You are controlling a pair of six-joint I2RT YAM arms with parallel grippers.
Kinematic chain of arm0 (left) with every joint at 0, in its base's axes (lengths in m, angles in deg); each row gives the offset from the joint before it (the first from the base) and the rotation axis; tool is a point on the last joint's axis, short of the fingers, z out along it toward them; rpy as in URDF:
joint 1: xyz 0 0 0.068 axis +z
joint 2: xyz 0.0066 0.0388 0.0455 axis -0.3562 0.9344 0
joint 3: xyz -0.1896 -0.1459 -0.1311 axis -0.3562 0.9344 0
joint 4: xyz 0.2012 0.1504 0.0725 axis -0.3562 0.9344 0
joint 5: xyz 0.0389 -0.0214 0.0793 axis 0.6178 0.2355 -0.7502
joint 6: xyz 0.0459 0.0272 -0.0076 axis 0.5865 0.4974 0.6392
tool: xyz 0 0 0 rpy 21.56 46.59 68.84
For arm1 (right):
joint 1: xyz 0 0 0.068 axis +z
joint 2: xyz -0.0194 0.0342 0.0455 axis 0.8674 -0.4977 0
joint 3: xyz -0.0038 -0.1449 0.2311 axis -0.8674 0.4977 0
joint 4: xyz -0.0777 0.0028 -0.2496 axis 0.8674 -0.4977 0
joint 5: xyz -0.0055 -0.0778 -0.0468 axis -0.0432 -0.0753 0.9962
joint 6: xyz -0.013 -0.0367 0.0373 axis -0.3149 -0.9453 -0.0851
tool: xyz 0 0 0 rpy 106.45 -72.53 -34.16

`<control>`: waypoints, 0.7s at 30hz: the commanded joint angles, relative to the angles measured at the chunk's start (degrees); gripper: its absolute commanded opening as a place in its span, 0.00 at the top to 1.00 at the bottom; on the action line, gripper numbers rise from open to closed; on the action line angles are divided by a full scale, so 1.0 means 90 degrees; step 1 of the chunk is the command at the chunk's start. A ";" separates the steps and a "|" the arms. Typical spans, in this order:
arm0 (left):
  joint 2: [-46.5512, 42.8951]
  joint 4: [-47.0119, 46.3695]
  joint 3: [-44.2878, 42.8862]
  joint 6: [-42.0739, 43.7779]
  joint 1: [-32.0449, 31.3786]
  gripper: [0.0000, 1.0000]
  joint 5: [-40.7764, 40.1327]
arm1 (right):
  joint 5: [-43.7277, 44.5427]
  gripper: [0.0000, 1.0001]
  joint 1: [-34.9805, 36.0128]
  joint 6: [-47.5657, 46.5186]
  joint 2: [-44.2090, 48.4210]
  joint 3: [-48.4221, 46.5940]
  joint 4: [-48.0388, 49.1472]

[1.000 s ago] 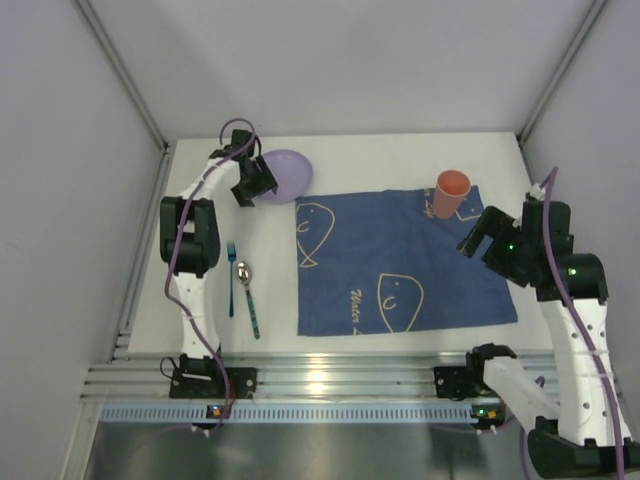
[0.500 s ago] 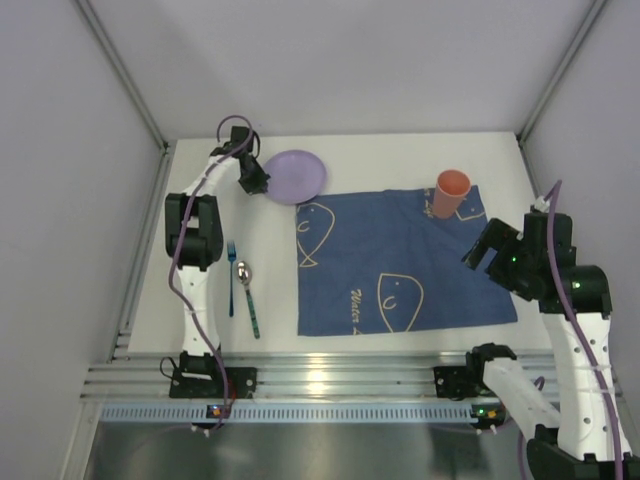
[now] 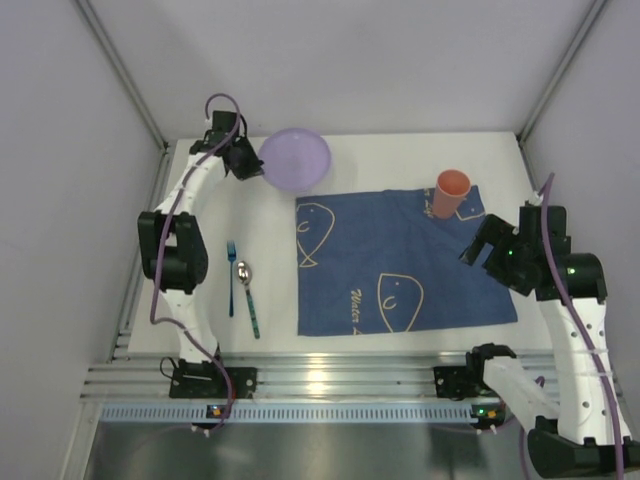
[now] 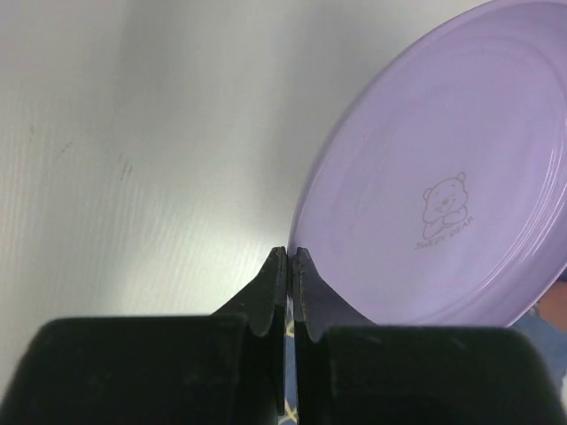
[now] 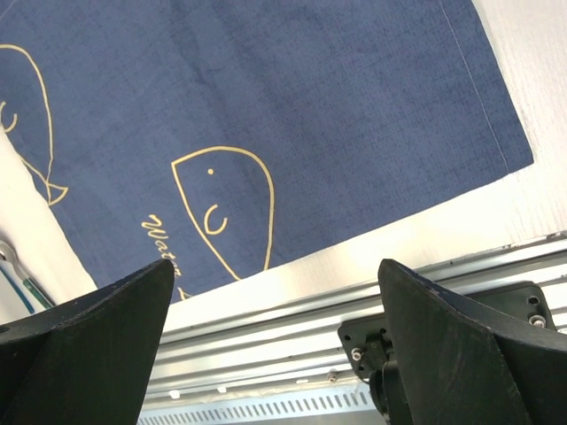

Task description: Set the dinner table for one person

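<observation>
My left gripper [image 3: 256, 166] [image 4: 290, 252] is shut on the left rim of the purple plate [image 3: 296, 159] [image 4: 452, 186], which hangs tilted over the back left of the white dinner table [image 3: 400, 150]. The plate's inside bears a small bear print. My right gripper [image 3: 478, 243] [image 5: 275, 266] stands open above the right edge of the blue fish-print cloth [image 3: 400, 262] [image 5: 266, 115], with nothing between its fingers. An orange cup [image 3: 451, 193] stands upright on the cloth's far right corner.
A blue fork [image 3: 231, 276] and a spoon [image 3: 247, 296] with a teal handle lie side by side left of the cloth. Grey walls close in the table on three sides. A metal rail [image 3: 330, 380] [image 5: 354, 301] runs along the near edge.
My left gripper has shut on the plate's rim and raised it, carrying it toward the back of the table. The right arm shifted slightly and stayed open.
</observation>
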 commanded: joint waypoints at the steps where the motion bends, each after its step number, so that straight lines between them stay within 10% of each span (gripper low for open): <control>1: -0.1037 -0.0513 0.0196 0.0118 -0.0041 1.00 0.0474 | -0.0054 0.00 0.0044 -0.0100 0.0034 -0.0365 0.0208; 21: -0.2113 -0.1996 0.3078 -0.0047 -0.3507 1.00 0.0993 | -0.0377 0.00 0.0044 -0.0139 0.0327 -0.0190 0.0092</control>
